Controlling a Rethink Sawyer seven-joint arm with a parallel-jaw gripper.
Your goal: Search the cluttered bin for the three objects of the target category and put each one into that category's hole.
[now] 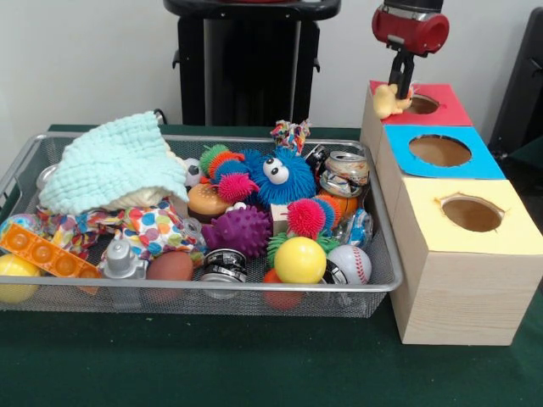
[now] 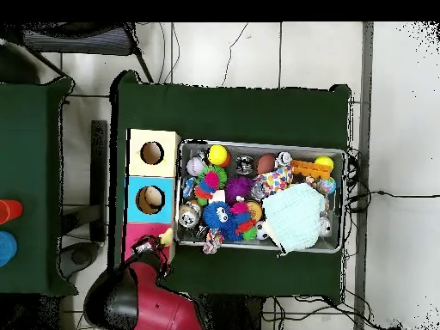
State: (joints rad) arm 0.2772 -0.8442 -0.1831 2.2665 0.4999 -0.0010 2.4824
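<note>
Claw: the claw (image 1: pixel 399 87) hangs from the red and black arm (image 1: pixel 411 27) at the far right, closed on a pale cream-yellow toy (image 1: pixel 388 101).
Toy: it dangles at the left edge of the red panel (image 1: pixel 441 103), just beside the round hole (image 1: pixel 421 104), partly over the box's left rim.
Overhead: the toy (image 2: pixel 165 235) shows as a pale spot at the red panel's corner, with the arm (image 2: pixel 137 296) below it.
Boxes: a row of wooden boxes stands right of the basket; red farthest, blue panel (image 1: pixel 441 153) in the middle, yellow panel (image 1: pixel 471 216) nearest.
Basket: the wire mesh basket (image 1: pixel 386 280) sits on the green bench (image 1: pixel 254 365), crowded with toys.
Contents: a mint cloth (image 1: pixel 114 161) at the far left, a blue fuzzy toy with eyes (image 1: pixel 276 176), a purple spiky ball (image 1: pixel 242 229), a yellow ball (image 1: pixel 299 259), a baseball (image 1: pixel 349 264), a crushed can (image 1: pixel 344 172).
</note>
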